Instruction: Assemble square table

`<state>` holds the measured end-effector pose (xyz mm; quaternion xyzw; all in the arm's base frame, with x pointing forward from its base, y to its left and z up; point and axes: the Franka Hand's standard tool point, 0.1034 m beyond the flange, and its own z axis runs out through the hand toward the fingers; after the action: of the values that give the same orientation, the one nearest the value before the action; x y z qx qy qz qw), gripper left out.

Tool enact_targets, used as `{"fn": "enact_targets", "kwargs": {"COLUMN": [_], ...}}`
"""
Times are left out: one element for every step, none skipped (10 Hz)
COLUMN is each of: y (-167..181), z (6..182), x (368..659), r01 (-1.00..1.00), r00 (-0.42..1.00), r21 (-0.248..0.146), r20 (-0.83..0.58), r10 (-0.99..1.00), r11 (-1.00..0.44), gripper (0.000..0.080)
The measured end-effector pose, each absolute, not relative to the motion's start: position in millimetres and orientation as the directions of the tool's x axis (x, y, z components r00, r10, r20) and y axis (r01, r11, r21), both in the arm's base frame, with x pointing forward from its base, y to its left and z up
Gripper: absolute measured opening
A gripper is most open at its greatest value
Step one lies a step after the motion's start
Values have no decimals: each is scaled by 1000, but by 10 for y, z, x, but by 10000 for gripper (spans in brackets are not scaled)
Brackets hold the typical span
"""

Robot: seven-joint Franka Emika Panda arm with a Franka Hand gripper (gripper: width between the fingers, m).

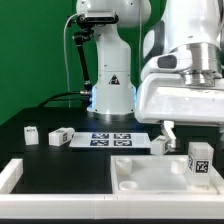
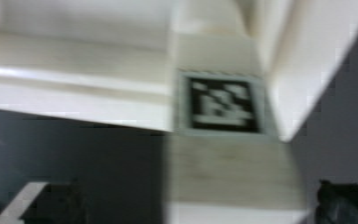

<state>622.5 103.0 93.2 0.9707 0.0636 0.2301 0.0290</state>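
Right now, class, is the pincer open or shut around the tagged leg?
Open. In the wrist view the pincer has both fingers clear of the white leg, dark gaps either side.

Right now we count four short white legs point(image 1: 60, 136) out there, one big square tabletop point(image 1: 140, 176), and just one marker board point(image 1: 110, 139).
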Motion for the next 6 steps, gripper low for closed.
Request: {"fn": "enact_targets", "kwargs": {"y": [984, 986, 995, 996, 995, 990], "z": [999, 981, 968, 977, 972, 951], "x": [6286, 6309, 6345, 6350, 6348, 6310], "r01": [95, 80, 71, 72, 72, 72], "r00": [914, 943, 953, 953, 954, 965], "r21": [80, 75, 71, 72, 72, 74], "r20": [387, 318, 291, 288, 288, 247], "r10": [118, 100, 88, 90, 90, 88], "r11": [-992, -994, -995, -995, -995, -995], "gripper": [649, 649, 649, 649, 649, 649]}}
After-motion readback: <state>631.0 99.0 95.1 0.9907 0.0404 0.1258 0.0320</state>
